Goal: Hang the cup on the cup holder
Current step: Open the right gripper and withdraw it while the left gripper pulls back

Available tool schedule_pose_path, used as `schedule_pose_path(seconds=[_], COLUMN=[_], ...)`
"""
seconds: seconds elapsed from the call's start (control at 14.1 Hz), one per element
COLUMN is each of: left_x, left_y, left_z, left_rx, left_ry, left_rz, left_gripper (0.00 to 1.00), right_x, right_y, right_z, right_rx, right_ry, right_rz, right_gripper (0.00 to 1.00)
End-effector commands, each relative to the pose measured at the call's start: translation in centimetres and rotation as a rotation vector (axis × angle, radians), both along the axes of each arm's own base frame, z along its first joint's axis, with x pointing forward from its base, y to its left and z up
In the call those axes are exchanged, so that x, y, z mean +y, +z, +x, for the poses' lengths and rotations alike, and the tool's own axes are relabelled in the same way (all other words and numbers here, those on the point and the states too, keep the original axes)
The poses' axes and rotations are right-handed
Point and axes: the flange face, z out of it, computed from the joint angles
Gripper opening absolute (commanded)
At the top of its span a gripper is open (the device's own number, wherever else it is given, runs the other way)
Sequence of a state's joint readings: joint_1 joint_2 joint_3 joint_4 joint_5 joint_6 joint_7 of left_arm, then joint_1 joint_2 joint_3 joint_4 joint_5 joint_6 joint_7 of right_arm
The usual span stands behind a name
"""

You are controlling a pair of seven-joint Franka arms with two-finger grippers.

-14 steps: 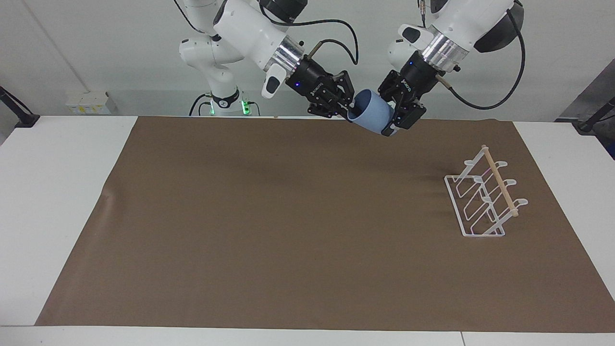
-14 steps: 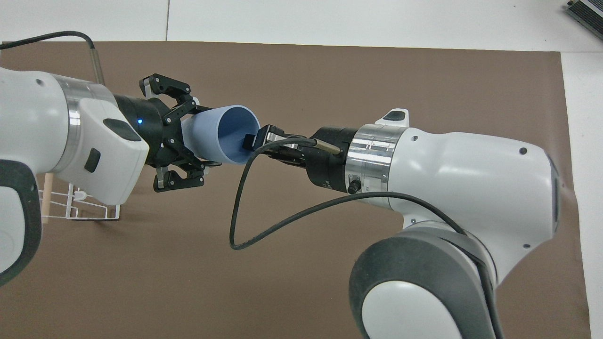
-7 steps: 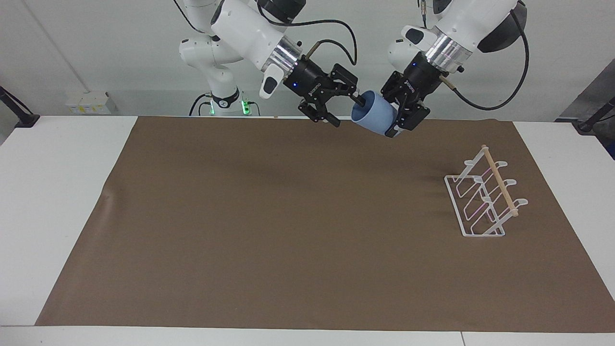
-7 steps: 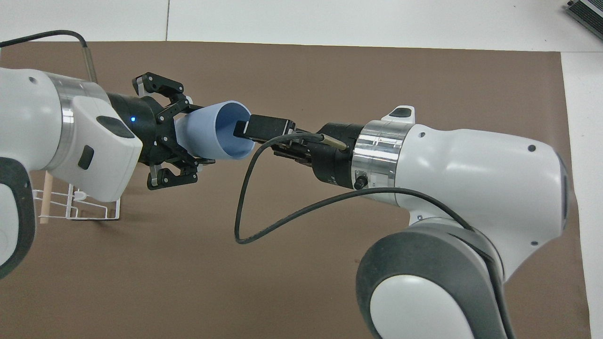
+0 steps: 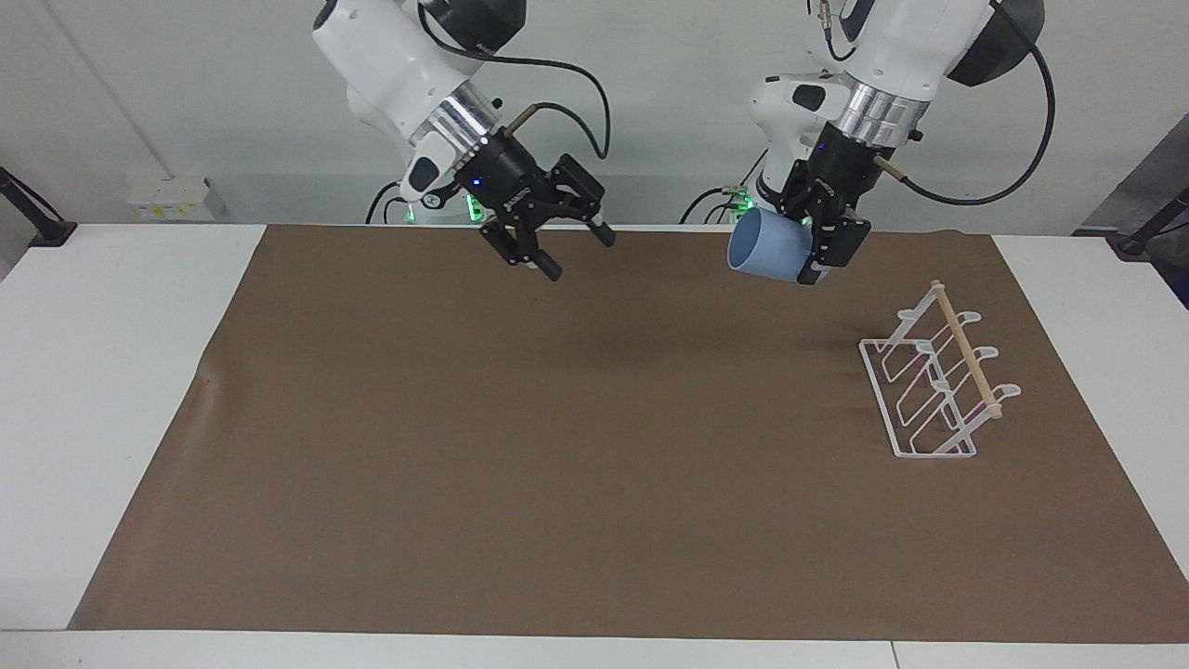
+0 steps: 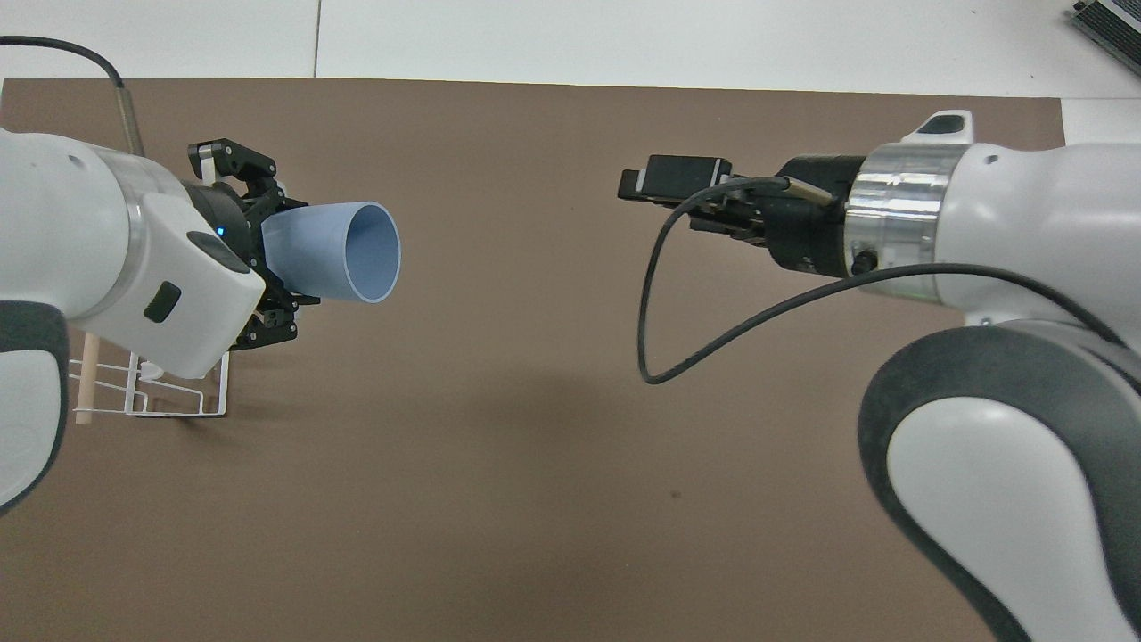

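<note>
The light-blue cup (image 5: 769, 244) is held in the air on its side, its mouth turned toward the right arm's end of the table. My left gripper (image 5: 825, 249) is shut on its base end, over the mat. In the overhead view the cup (image 6: 334, 252) sticks out from the left gripper (image 6: 267, 263). The white wire cup holder (image 5: 938, 386) with its wooden dowel stands on the mat at the left arm's end, bare; my left arm hides most of it in the overhead view (image 6: 151, 399). My right gripper (image 5: 578, 253) is open and empty in the air, well apart from the cup (image 6: 644, 185).
A brown mat (image 5: 557, 446) covers most of the white table (image 5: 102, 390). A black cable (image 6: 655, 357) loops down from the right wrist.
The right gripper has drawn its finger out of the cup's mouth and moved away toward the right arm's end. The left gripper has carried the cup toward the cup holder's end.
</note>
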State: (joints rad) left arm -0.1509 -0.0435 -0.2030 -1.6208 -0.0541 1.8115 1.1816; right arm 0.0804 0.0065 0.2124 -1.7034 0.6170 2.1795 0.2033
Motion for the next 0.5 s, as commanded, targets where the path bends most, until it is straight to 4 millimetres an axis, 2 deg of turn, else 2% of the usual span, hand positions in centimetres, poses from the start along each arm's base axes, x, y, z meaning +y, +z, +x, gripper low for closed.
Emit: schedule_pose_path(seconds=[0.0,0.07,0.21,0.28,0.35,0.43], left_x=[1.6,2.4,4.4,5.2,6.2,6.6], left_y=[-0.1,-0.5,-1.2,-1.9,-2.5,-3.6], left_z=[-1.0,-0.9,-0.2,0.6,1.4,2.3], left_rx=[-0.023,-0.031,-0.054,-0.058,-0.066,-0.069], left_ry=[0.012,0.019,0.041,0.045,0.054,0.047], left_rz=[0.147,0.197,0.292,0.339,0.385,0.438], left_gripper=[0.00,0.00,0.00,0.00,0.00,0.00], right_x=[-5.6,-7.2,-8.6,-9.2,-10.7,-13.0], right_y=[-0.6,-1.2,-1.8,-2.2,-2.6,-3.1], right_z=[0.6,0.7,0.2,-0.3,-0.6,-0.6], right_rx=[-0.015,-0.014,0.002,0.057,0.109,0.149], right_ry=[0.101,0.138,0.185,0.206,0.201,0.176], right_rz=[-0.229,-0.364,-0.583,-0.631,-0.649,-0.650], right_gripper=[0.96,0.96,0.96,0.96,0.96,0.96])
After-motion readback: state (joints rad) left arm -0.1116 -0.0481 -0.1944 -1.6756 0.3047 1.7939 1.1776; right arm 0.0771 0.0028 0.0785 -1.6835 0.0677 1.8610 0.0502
